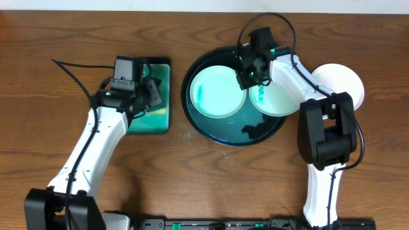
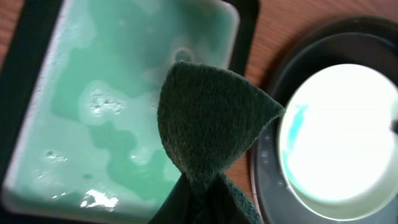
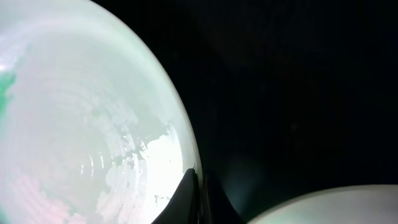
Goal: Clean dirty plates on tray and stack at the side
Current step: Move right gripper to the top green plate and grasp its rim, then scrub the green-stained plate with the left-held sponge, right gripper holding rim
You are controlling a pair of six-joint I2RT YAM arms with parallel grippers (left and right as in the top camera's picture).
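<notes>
Inside the round black pan [image 1: 223, 132] we see two small white plates [image 1: 217, 92], teal-smeared; right gripper [image 3: 200, 199] nearly closed at one rim, hold unclear; left gripper [image 1: 152, 94] pinches a dark-green scouring pad [image 2: 211, 118].

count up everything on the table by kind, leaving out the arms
small round white plates: 3
large round black pan: 1
rectangular teal tray: 1
dark green scouring pad: 1
total: 6

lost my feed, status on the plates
left shut on sponge over teal tray. right at plate rim in pan, grip unclear. second plate close beside.
</notes>
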